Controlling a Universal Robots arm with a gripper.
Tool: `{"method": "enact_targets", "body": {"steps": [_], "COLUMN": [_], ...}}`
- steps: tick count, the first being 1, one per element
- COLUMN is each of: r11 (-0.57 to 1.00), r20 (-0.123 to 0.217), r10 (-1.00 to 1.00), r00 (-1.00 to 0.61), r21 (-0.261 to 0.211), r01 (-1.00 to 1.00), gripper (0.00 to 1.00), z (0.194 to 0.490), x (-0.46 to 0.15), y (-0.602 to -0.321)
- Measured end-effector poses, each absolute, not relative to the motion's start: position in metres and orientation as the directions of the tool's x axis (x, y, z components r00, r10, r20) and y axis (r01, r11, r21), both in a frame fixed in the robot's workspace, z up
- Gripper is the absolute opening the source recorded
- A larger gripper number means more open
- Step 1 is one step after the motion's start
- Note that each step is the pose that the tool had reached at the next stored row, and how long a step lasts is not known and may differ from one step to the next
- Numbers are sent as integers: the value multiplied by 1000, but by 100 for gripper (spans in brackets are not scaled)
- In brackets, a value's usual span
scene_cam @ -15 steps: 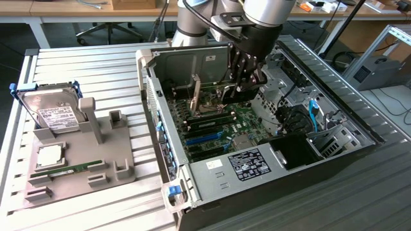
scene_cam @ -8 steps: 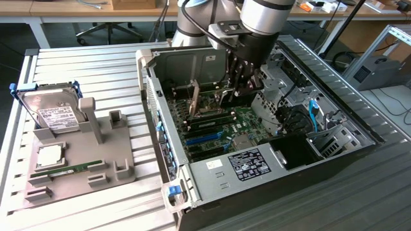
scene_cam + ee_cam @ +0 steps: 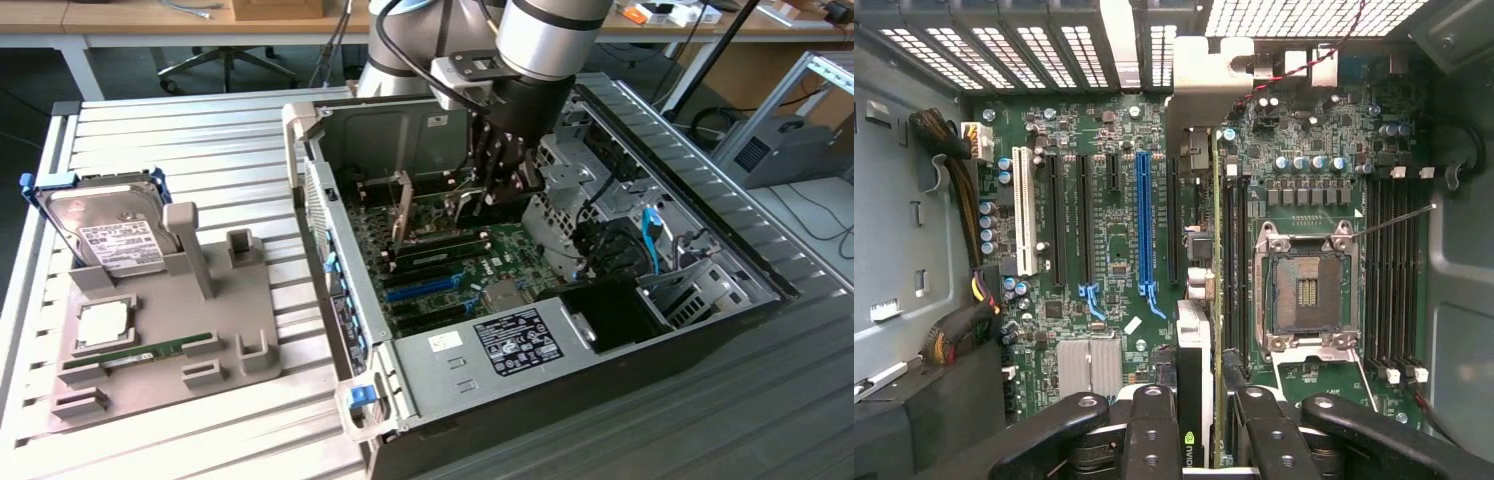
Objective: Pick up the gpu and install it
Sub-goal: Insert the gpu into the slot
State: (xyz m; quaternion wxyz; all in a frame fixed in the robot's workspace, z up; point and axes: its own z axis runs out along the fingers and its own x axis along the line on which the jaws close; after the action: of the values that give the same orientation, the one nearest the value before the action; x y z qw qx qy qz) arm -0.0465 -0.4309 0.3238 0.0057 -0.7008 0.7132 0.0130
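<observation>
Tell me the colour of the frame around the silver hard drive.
The plastic frame is blue; the exterior view shows it best.

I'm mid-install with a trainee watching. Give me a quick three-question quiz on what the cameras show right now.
1. True or false: the gripper is shut on the gpu, holding it over the motherboard inside the open case.
2. The CPU socket is: A) fitted with a cooler, B) empty, C) covered by a cable.
3. Name the item in the blue frame propped up on the grey tray beside the case.
Key: 1 true; 2 B; 3 the hard drive.
</observation>
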Motion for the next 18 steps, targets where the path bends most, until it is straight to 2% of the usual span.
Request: {"method": "enact_targets", "body": {"steps": [18], "r11": [17], "r20": [-26], "r10": [-999], "r00": [-18], "r21": [10], "r01": [-1000], "gripper": [27], "z": [324], "x": [-54], "y": [-432]}}
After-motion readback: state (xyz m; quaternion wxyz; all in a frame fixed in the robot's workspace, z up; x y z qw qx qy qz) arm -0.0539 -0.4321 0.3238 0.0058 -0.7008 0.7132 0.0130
